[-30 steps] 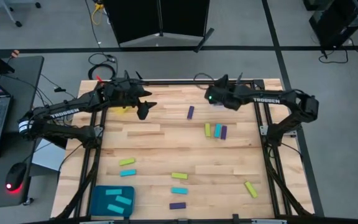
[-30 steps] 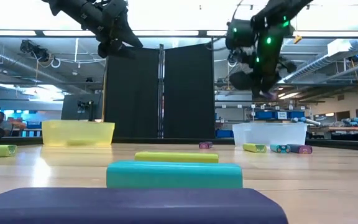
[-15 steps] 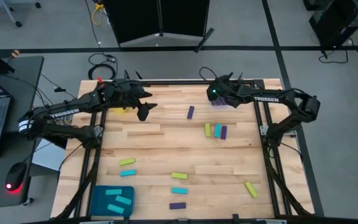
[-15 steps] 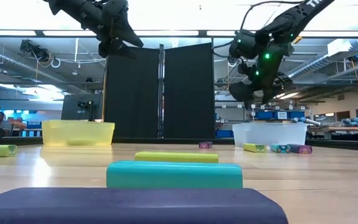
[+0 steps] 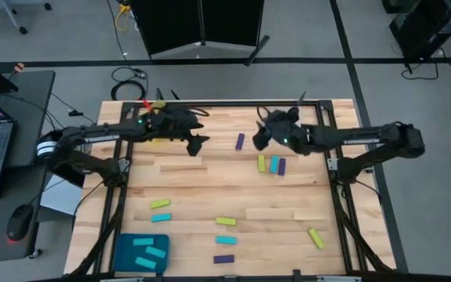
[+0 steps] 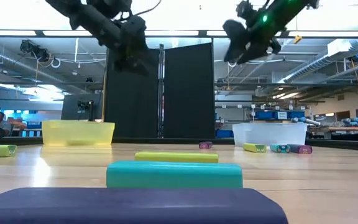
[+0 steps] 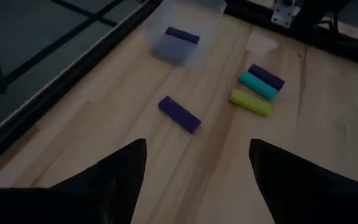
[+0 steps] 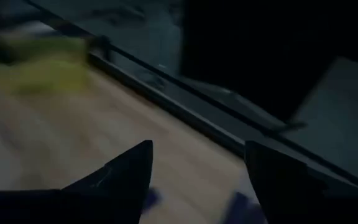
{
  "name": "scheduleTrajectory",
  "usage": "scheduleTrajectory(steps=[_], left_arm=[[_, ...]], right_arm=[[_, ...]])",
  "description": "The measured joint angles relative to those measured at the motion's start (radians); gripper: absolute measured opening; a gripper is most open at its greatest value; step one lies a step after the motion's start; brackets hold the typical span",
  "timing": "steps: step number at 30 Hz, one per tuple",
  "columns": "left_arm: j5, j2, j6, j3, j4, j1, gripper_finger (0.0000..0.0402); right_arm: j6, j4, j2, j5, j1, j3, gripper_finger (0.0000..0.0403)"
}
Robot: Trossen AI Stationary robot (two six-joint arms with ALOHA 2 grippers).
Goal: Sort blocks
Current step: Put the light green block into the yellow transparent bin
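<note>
The pale wooden plank worktop (image 5: pixel 210 184) holds small flat blocks; one dark purple block (image 5: pixel 240 142) lies alone near the back; a yellow-green block (image 5: pixel 261 163), a cyan block (image 5: pixel 273 164) and a purple block (image 5: pixel 282 166) lie side by side; a teal tray (image 5: pixel 124 254) sits at the front left corner; a clear tray (image 7: pixel 179 50) sits at the back with purple blocks in it.

Loose on table, high view: 4 yellow-green blocks (image 5: pixel 160 204), 3 cyan blocks (image 5: pixel 160 218), 3 dark purple blocks (image 5: pixel 240 142). Teal tray (image 5: pixel 120 252) holds 3 more cyan blocks; clear tray (image 7: pixel 179 46), left wrist view, holds at least 2 dark purple blocks. Trays: 3, teal, clear and yellow tray (image 6: pixel 78 132); contents of yellow one not countable.
</note>
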Motion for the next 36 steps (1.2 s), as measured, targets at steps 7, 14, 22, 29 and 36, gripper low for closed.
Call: scheduleTrajectory(steps=[7,14,22,29,36], left_arm=[[0.013,0.023,0.046,-0.001,0.150,0.001,0.0292],[0.018,-0.017,0.072,0.000,0.090,0.001,0.0292],[0.019,-0.054,0.081,-0.002,-0.119,-0.007,0.0292],[0.019,-0.144,0.131,0.000,-0.295,-0.065,0.0292],[-0.012,-0.122,0.088,0.000,-0.572,-0.174,0.0292]], right_arm=[[0.138,0.071,0.105,0.025,0.143,0.000,0.0243],[0.198,0.242,0.296,-0.047,0.155,0.002,0.0243],[0.192,0.285,0.317,-0.064,0.161,0.003,0.0243],[0.036,0.296,0.262,-0.080,0.240,0.004,0.0241],[0.023,0.288,0.272,-0.068,0.279,0.004,0.0240]])
